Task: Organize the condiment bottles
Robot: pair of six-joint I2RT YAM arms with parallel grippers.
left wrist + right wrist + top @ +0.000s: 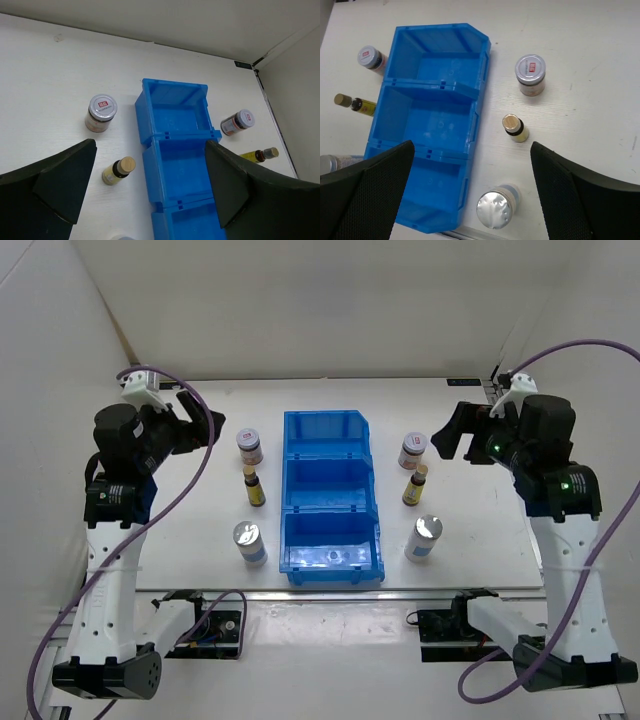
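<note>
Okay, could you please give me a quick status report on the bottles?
Left gripper, right gripper open, empty. Six condiment bottles on table, three each side of blue bin, none inside. Nothing in the way.

6 condiment bottles (249, 444), upright, 3 ea side

A white table (320, 400) is carrying a blue three-compartment bin (328, 477), which is sitting at its middle and running from near to far. Left of the bin, three containers are standing in a line, apart from one another: a white-lidded jar (249, 444) farthest, a slim brown bottle (254, 487) between, and a silver-topped cylinder (249, 542) nearest. Right of the bin, a second jar (413, 450), a second brown bottle (416, 486) and a second cylinder (425, 537) are standing in the same order.
</note>
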